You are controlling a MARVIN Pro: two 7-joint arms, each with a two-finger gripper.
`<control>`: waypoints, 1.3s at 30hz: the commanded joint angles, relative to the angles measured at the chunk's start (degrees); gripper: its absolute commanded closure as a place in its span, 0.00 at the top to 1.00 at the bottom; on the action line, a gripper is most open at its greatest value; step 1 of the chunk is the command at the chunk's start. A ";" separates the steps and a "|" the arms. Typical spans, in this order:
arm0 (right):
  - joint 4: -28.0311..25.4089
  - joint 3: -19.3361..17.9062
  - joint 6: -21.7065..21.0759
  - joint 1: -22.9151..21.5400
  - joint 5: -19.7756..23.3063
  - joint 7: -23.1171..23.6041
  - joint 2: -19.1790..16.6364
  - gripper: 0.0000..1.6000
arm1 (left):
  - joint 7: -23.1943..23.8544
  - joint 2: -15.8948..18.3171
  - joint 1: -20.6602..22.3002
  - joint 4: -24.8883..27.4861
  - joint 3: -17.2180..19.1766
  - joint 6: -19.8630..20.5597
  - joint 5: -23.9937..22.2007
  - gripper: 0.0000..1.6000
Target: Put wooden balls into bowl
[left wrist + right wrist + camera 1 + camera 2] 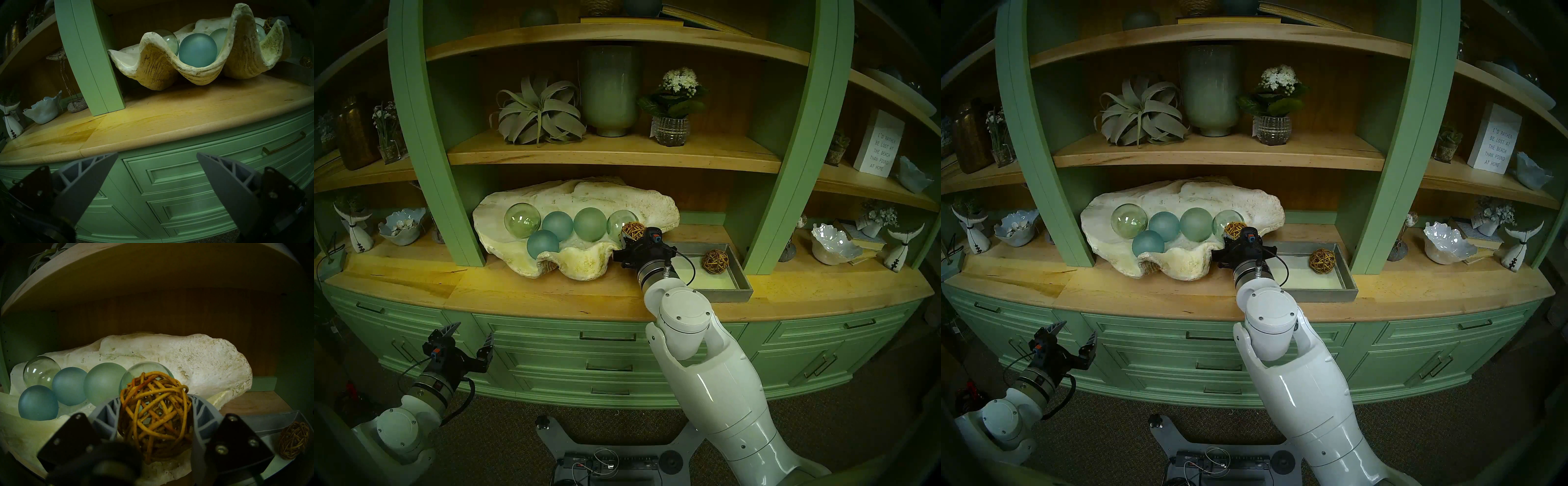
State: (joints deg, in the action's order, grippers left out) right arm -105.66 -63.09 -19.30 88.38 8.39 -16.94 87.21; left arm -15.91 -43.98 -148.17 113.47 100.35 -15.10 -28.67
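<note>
Head view: glass spheres (555, 226) in clam shell (585, 261)

On the wooden counter (551, 288), the clam shell (585, 200) lies left of the tray (734, 288), five glass spheres (590, 224) sit inside the shell, one woven ball (715, 261) rests in the tray, and the other woven ball (153, 412), between the right gripper (155, 414) fingers, is over the shell's right end.

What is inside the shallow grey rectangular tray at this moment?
One brown woven rattan ball lies in the shallow grey rectangular tray, near its back right corner. The rest of the visible floor is bare, but the right arm covers the tray's left end.
</note>
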 commanded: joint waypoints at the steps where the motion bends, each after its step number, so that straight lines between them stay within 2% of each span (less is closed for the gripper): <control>1: -1.23 0.11 1.37 -2.42 -0.20 0.46 0.91 0.18 | 0.06 0.03 0.14 0.93 0.72 -0.91 0.13 1.00; 3: -1.68 0.15 1.27 -2.22 -0.31 0.44 0.91 0.35 | 0.05 0.04 0.15 0.93 0.72 -0.90 0.13 1.00; 5: -2.00 0.14 1.24 -2.01 -0.40 0.43 0.89 0.44 | 0.05 0.04 0.15 0.93 0.71 -0.90 0.13 1.00; 6: -2.16 0.12 1.26 -1.87 -0.42 0.45 0.84 0.54 | 0.04 0.05 0.14 0.93 0.71 -0.91 0.13 1.00; 8: -2.45 0.04 1.42 -1.50 -0.45 0.46 0.70 0.81 | 0.04 0.05 0.14 0.93 0.71 -0.91 0.13 1.00; 9: -2.45 0.04 1.42 -1.50 -0.45 0.46 0.70 0.81 | 0.04 0.05 0.14 0.93 0.71 -0.91 0.13 1.00; 12: -3.25 -0.13 1.41 -0.73 -0.48 0.40 0.40 1.00 | 0.03 0.06 0.12 0.93 0.72 -0.94 0.12 1.00; 30: -6.95 -0.88 2.92 1.03 -1.38 0.23 -0.51 1.00 | -0.02 0.12 0.13 0.92 0.68 -0.92 0.09 1.00; 39: -8.56 -3.68 3.18 1.40 -1.62 -0.73 -1.52 1.00 | -0.05 0.15 0.12 0.93 0.67 -0.93 0.08 1.00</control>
State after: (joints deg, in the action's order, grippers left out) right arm -110.95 -64.85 -17.50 90.44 7.35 -16.93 86.39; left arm -16.02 -43.84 -148.20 113.47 100.30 -15.12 -28.72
